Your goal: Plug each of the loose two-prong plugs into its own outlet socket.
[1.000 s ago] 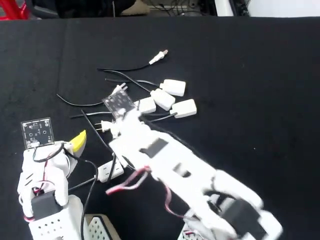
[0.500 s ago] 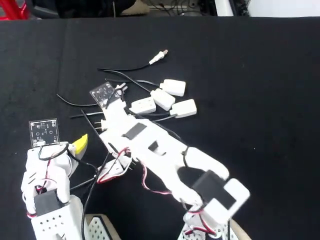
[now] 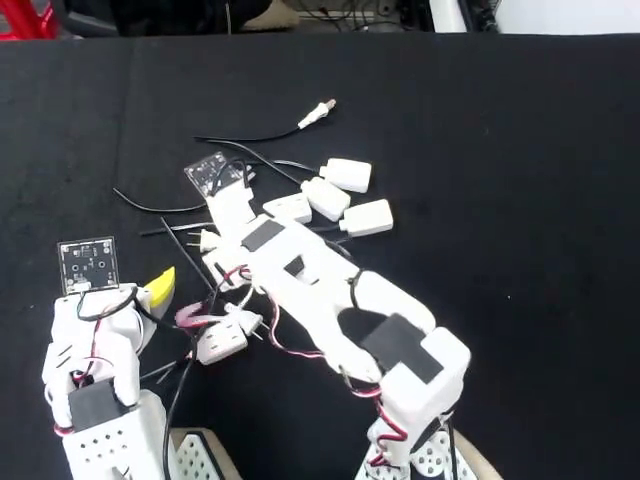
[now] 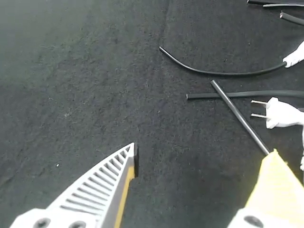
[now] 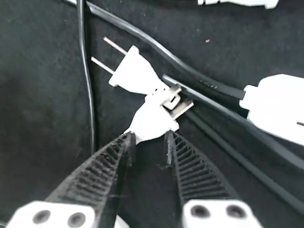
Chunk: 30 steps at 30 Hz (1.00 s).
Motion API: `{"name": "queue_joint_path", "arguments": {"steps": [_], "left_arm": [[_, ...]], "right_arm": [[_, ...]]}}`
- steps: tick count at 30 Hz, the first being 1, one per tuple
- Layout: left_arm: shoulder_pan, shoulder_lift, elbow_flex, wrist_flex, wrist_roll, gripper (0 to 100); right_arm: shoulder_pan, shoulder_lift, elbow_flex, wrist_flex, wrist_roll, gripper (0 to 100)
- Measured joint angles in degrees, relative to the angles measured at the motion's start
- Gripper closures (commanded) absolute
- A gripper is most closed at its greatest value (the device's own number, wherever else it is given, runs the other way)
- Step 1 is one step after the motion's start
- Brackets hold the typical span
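Five white sockets (image 3: pixel 367 217) are lying on the black desk (image 3: pixel 520 150) — four bunched near its middle, one apart by the arms' bases. Several plugs (image 5: pixel 130 71) are showing, among them a far plug (image 3: pixel 318 112) lying alone and two touching each other before the right tool (image 5: pixel 148 139). That tool is hovering low, narrowly parted, tips just at the nearer plug (image 5: pixel 153 121) — the right arm (image 3: pixel 320 290) is stretching diagonally across. The left tool (image 4: pixel 202 156) is gaping wide over bare desk, the left arm (image 3: pixel 95 350) folded near its base.
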Motion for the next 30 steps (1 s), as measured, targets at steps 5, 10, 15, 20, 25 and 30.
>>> {"name": "queue_joint_path", "arguments": {"steps": [5,10,15,20,25,30], "left_arm": [[0.0,0.0,0.0,0.0,0.0,60],[0.0,0.0,0.2,0.0,0.0,60],[0.0,0.0,0.2,0.0,0.0,60],[0.0,0.0,0.2,0.0,0.0,60],[0.0,0.0,0.2,0.0,0.0,60],[0.0,0.0,0.2,0.0,0.0,60]], "right_arm": [[0.0,2.4,-3.0,0.4,-3.7,88.1],[-0.8,2.8,-4.0,0.4,-10.0,88.1],[-1.0,4.7,-5.5,0.5,-15.0,88.1],[-1.1,9.1,-12.5,3.6,-19.2,88.1],[-1.2,14.5,-21.3,10.0,-22.9,79.3],[-1.6,18.9,-29.3,14.6,-24.4,81.0]]}}
